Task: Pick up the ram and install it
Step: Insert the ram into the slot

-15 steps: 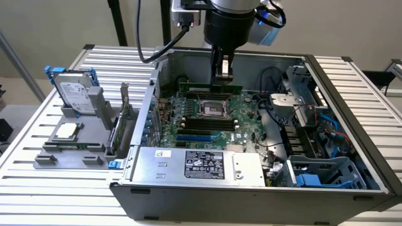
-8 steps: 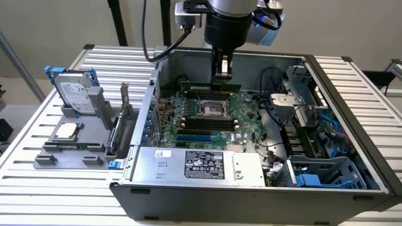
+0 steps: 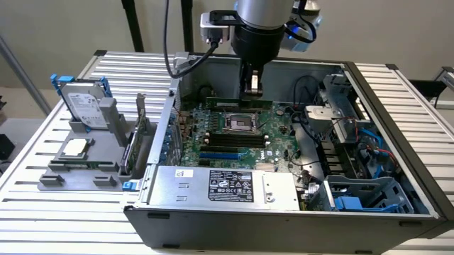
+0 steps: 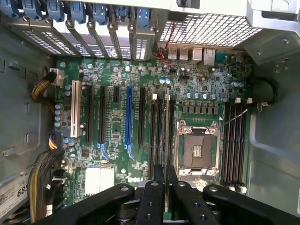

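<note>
At the exterior view's left a hard drive (image 3: 84,106) and processor chip (image 3: 74,149) sit in a gray holder (image 3: 53,179), while inside the open computer case (image 3: 394,135) the gripper (image 3: 250,94), fingers clamped on the ram (image 3: 225,100), holds it level over the motherboard (image 3: 234,135).

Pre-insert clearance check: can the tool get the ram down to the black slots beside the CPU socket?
Likely yes. The tool is shut on the ram over the motherboard; the black slots beside the CPU socket look empty, with no cable across them.
</note>
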Motion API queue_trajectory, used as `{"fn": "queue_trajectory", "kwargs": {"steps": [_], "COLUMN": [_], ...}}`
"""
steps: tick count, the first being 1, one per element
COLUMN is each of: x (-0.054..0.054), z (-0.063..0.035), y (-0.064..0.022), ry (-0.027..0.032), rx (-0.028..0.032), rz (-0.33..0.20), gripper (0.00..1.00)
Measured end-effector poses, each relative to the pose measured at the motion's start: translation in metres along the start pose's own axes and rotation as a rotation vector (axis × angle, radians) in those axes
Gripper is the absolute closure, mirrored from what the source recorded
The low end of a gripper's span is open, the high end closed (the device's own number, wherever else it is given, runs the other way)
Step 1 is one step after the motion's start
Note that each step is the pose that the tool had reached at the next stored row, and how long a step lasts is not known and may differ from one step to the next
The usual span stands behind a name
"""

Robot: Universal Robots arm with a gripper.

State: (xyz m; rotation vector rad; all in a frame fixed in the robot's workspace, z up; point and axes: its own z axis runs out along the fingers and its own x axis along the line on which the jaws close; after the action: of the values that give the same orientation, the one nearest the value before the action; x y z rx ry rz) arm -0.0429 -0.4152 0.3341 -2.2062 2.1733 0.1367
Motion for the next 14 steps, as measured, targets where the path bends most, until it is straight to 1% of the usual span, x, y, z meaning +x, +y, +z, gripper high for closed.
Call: {"fn": "queue_trajectory", "kwargs": {"steps": [1,4,11,14], "x": [0.000,0.001,0.002,0.002], "z": [0.0036,0.0090,0.0209,0.0264], "y": [-0.0001,-0.0003,-0.0007,-0.0009], "ry": [0.0001,0.0010,0.0064,0.0078], "rx": [-0.0001,-0.0003,-0.0003,-0.0003], "rz": [0.000,0.000,0.000,0.000], "gripper": [0.87,0.87,0.87,0.87]}}
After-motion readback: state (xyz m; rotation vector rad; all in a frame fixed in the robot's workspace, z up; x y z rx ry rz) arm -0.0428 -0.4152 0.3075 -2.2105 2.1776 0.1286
